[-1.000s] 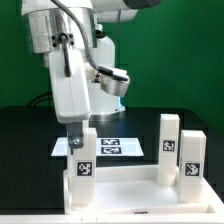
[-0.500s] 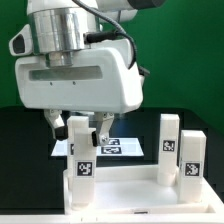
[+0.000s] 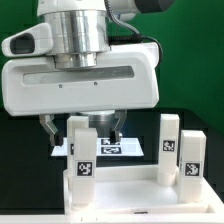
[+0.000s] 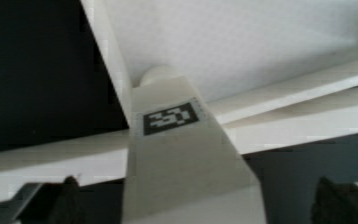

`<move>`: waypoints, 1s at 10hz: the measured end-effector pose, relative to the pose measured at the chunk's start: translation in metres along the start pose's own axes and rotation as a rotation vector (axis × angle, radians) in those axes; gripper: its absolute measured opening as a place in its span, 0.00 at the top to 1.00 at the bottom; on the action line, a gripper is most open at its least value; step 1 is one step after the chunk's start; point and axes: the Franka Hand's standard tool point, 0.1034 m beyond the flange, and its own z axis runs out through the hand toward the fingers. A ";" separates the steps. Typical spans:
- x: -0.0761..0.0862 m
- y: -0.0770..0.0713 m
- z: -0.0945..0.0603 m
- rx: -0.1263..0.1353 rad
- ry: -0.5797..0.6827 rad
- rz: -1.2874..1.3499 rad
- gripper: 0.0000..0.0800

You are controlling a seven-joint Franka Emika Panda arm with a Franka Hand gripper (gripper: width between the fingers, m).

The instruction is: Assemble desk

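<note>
Fingers (image 3: 48,131) spread wide, one each side of the front leg (image 3: 81,148) at frame centre-left, gaps on both sides, no contact visible. Wrist view: that leg (image 4: 179,165) fills the middle, dark fingertips (image 4: 48,198) well apart at the lower corners. Two more legs (image 3: 170,140) upright at right of the frame block that side of the tabletop panel (image 3: 130,192). Open panel between the leg groups. Marker board (image 3: 120,146) flat behind on the black counter (image 3: 20,140), partly hidden by the front leg and fingers.
</note>
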 end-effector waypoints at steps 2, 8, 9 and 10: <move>0.000 0.001 0.000 -0.001 0.000 0.065 0.59; 0.008 0.019 0.001 0.025 0.014 1.069 0.64; 0.008 0.019 0.001 0.023 0.013 1.056 0.64; 0.008 0.019 0.001 0.022 0.014 1.037 0.64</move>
